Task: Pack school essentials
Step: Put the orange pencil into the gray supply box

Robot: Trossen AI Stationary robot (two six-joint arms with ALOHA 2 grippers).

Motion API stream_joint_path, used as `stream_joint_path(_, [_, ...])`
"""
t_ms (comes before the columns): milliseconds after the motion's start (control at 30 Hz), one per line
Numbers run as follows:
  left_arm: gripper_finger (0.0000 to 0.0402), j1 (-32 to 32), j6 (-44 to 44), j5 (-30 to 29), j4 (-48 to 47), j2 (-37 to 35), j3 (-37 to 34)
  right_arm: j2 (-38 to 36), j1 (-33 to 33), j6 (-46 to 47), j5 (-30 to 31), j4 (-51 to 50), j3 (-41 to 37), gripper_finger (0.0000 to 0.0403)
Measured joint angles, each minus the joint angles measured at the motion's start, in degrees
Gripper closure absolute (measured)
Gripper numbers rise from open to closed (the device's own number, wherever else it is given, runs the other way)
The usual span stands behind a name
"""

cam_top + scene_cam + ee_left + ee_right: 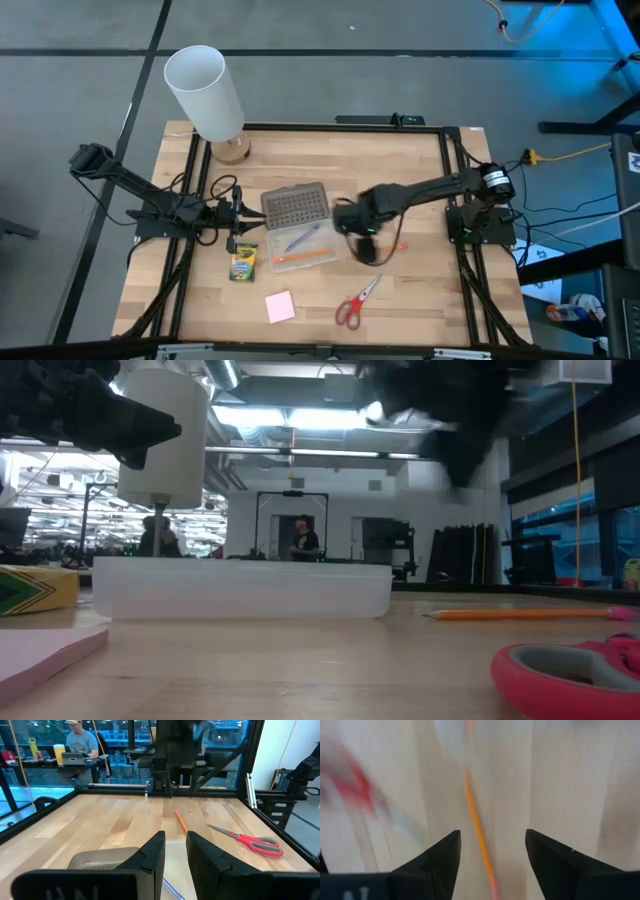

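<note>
Right end effector (492, 855) hovers spread over the orange pencil (477, 827) mid-table; it should centre, drop straight, then pinch. Left end effector (175, 852) waits, slightly parted.

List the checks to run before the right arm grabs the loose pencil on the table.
1. Right gripper open: ok.
2. Pencil between its fingers: ok, slightly off centre.
3. Gripper low enough to close on it: not yet.
4. Case lid open, tray reachable: ok.
5. Left gripper out of the way, at the case's other side: ok.
6. Scissors apart from the pencil: ok.
</note>
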Motion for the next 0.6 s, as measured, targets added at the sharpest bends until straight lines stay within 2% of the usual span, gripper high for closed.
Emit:
stream_joint_path(100, [0.0328,0.01,-0.36,0.0,0.02,0.0,0.0,-0.56,1.76,5.4,3.14,-5.21,-4.89,0.0179])
stream_joint_path(200, [0.0328,0.0,-0.42,0.01,0.02,0.0,0.0,-1.93,3.14,10.41,2.38,1.23,-11.03,0.0178])
stream_joint_path(333, [0.0328,0.0,-0.53,0.01,0.02,0.01,0.0,-2.37,5.89,9.97,1.02,11.69,-18.22,0.0178])
stream_joint_path(533, [0.0328,0.0,-0.55,0.01,0.02,0.0,0.0,-2.39,6.64,10.54,6.02,18.53,-22.36,0.0178])
stream_joint_path(600, [0.0328,0.0,-0.55,0.01,0.02,0.01,0.0,-2.41,6.66,10.53,5.91,19.51,-23.09,0.0178])
